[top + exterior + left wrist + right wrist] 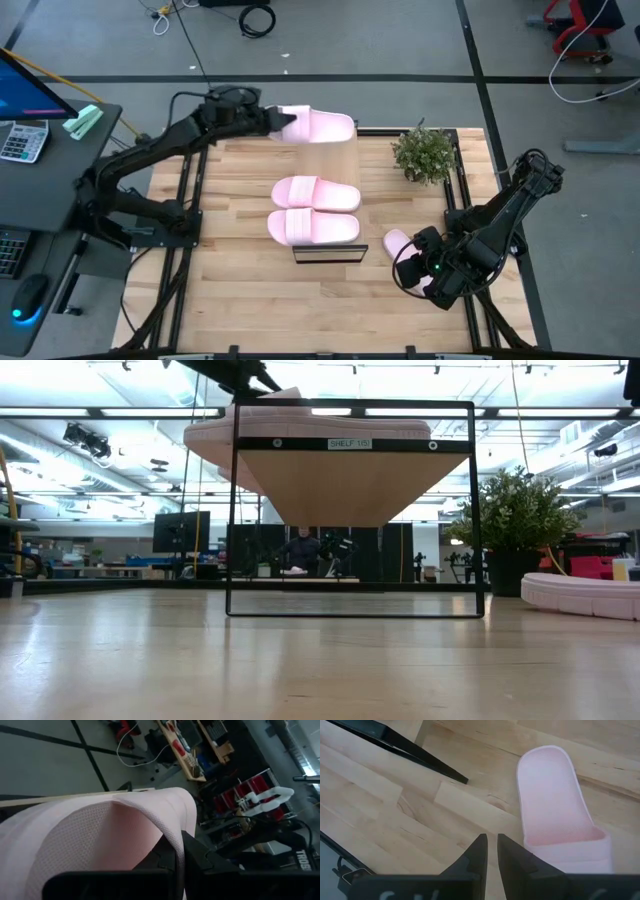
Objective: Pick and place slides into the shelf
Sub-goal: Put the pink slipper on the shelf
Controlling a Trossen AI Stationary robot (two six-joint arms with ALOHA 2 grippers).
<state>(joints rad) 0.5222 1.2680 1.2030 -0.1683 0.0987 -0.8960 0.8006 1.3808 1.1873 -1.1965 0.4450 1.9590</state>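
Revealing left tool pinching slide strap.

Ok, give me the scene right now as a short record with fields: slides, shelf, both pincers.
slides on shelf: two, side by side on the shelf
slide in transit: one slide, held at the shelf's far end
slide on table: one, beside the right pincer
left pincer: shut on the strap of the held slide
right pincer: well above the table, fingers nearly together, holding nothing
other: potted plant at the table's far right corner
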